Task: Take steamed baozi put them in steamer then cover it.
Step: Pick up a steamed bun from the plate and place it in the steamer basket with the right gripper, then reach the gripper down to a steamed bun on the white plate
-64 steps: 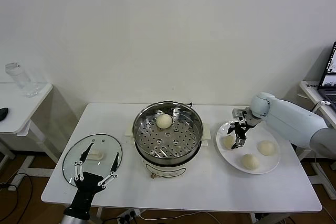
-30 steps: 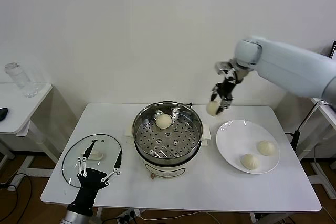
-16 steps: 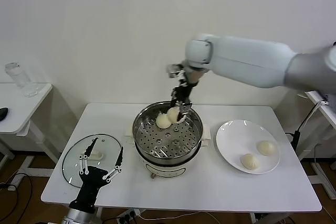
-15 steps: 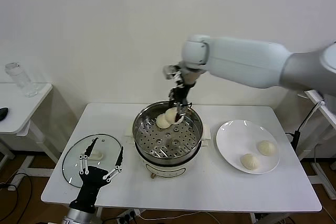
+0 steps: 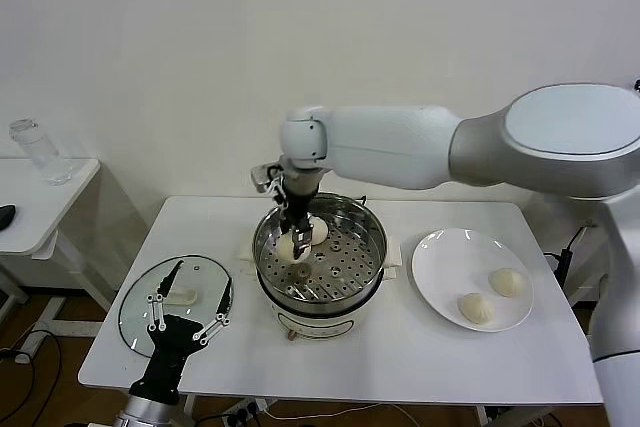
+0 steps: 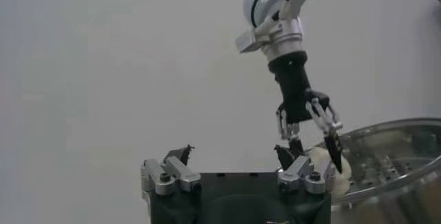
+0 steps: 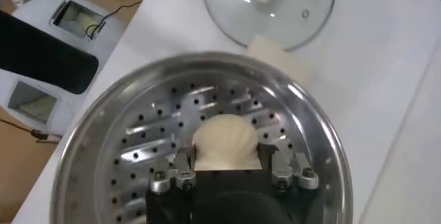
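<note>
Right gripper (image 5: 298,244) pinches a steamed baozi (image 7: 224,143) between its jaws, low over the steamer (image 5: 368,247) tray's nine o'clock side; left gripper (image 5: 186,324) hangs spread by the glass lid (image 5: 140,299)

Head view high, frontal; wrist views close; all share steamer (image 5: 320,252).

Your robot's right arm (image 5: 420,147) wears a smooth, glossy pale-grey shell — fat rounded segments narrowing to a black wrist cylinder. Its right gripper (image 5: 297,245) carries thin black fingers on silver linkage bars. The left gripper (image 5: 187,302) matches — black body, white-silver jointed links, black fingertips, silver screw-capped knuckles (image 6: 165,178).
</note>
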Tool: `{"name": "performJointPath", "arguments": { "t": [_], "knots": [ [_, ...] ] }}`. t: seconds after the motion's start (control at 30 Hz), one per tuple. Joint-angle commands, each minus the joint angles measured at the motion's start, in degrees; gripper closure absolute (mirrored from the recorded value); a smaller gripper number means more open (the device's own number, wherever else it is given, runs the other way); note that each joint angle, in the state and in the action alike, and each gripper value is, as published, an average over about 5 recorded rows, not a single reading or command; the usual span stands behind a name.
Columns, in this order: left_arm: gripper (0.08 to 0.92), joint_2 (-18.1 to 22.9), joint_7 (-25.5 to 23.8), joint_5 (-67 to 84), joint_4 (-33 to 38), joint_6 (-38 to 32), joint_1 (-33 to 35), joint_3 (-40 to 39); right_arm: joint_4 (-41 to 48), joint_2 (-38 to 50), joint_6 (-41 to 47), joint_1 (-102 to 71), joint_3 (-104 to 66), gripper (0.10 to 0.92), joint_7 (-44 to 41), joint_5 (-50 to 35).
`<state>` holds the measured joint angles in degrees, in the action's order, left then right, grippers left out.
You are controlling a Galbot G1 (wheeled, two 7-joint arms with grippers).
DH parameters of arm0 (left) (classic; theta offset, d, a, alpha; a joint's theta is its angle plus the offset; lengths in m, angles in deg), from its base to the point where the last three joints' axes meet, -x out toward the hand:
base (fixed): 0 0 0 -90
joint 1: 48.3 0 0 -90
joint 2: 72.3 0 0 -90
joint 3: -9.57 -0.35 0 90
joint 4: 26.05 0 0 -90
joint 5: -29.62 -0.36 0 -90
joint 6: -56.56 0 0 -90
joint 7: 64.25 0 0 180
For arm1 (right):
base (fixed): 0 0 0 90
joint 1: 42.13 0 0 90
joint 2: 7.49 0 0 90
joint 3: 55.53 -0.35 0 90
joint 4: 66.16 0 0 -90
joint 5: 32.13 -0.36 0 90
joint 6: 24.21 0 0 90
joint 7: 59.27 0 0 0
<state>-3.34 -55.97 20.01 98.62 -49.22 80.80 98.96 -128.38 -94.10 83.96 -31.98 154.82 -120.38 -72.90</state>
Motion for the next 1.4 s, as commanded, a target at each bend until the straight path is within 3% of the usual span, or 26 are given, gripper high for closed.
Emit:
{"name": "performJointPath", "arguments": {
  "t": [0.03, 0.27, 0.47, 0.67, 1.07, 1.4],
  "knots": [
    [0.177, 0.1, 0.1, 0.1, 0.1, 0.1, 0.0, 0.3, 0.6, -2.9, 0.7, -1.6, 0.7, 0.396, 1.6, 0.5],
    [0.177, 0.1, 0.3, 0.2, 0.0, 0.0, 0.1, 0.7, 0.8, -2.4, 0.7, -2.5, 1.0, 0.364, 1.9, 1.5],
    [0.177, 0.2, 0.4, 0.2, 0.0, 0.0, 0.2, 0.9, 0.4, -1.6, 0.5, -3.0, 0.7, 0.239, 2.8, 1.9],
    [0.177, 0.3, 0.5, 0.2, 0.2, 0.1, 0.5, 1.2, -3.0, 2.2, 0.2, -1.2, -1.6, 0.203, 2.6, 3.3],
    [0.177, -0.2, 0.4, -0.1, 0.9, 0.7, 0.2, -0.2, -19.1, 30.5, -3.3, 11.4, -2.0, 0.203, -3.3, 9.5],
    [0.177, -1.2, 0.5, -0.1, 0.7, 0.6, 0.0, -0.8, -13.1, 49.9, -10.8, 10.4, 0.0, 0.203, -10.0, 16.5]
  ]
}}
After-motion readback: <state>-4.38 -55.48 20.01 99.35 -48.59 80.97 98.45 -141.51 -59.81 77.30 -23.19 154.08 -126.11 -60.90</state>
